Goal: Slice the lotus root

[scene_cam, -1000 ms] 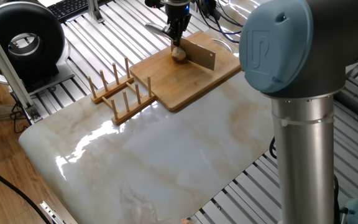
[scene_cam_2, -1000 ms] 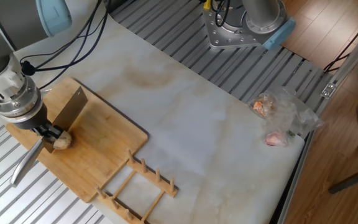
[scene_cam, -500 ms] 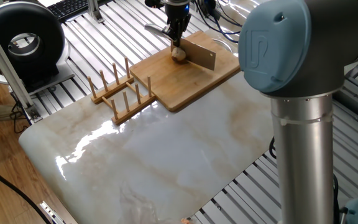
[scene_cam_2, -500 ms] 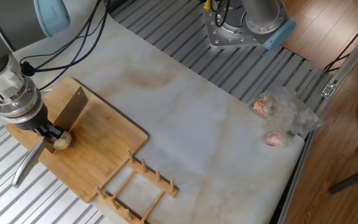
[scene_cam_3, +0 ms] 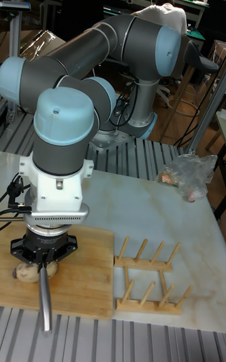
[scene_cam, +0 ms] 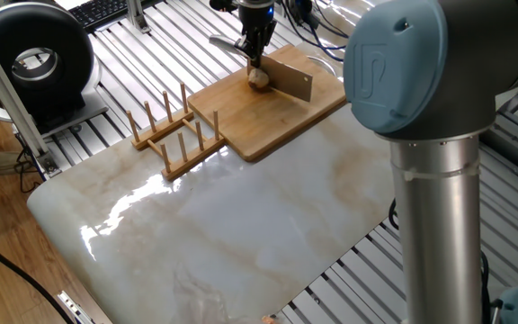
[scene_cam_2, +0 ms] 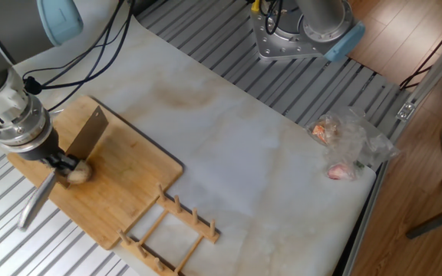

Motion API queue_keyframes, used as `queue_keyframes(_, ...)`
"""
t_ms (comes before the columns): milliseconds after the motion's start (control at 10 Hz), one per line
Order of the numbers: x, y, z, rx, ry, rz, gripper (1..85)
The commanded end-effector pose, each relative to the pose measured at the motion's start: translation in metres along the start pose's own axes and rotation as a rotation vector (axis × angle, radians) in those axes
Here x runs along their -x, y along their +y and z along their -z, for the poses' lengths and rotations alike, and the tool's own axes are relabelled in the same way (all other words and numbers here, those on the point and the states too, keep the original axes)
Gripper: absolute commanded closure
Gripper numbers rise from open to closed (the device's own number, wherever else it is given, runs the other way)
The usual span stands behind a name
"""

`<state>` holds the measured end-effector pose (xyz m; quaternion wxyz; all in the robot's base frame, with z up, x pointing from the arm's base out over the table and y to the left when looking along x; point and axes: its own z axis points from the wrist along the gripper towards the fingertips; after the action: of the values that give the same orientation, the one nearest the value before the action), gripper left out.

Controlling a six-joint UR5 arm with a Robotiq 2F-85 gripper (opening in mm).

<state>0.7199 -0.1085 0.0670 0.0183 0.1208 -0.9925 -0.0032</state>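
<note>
Lotus root, a small beige rounded chunk (scene_cam: pixel 259 79), sits on the bamboo cutting board (scene_cam: pixel 268 108); the gripper (scene_cam: pixel 255 56), closed on the steel knife (scene_cam_2: pixel 83 138), should press straight down, blade vertical.

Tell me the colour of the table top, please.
The table top is pale marble with beige veins, clearest in one fixed view.

No readable text, only a faint embossed logo on the arm's blue joint cap (scene_cam: pixel 401 56)
</note>
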Motion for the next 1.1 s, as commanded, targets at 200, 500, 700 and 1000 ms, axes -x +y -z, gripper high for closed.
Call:
queue_keyframes(200,-0.001,0.003,-0.006,0.023,-0.003,0.003,84.3)
queue_keyframes(500,0.000,0.002,-0.012,0.019,-0.009,0.003,84.3)
queue_keyframes(700,0.001,0.002,-0.010,0.011,-0.005,0.009,84.3)
queue_keyframes(1000,-0.004,-0.001,-0.001,0.005,0.023,0.023,84.3)
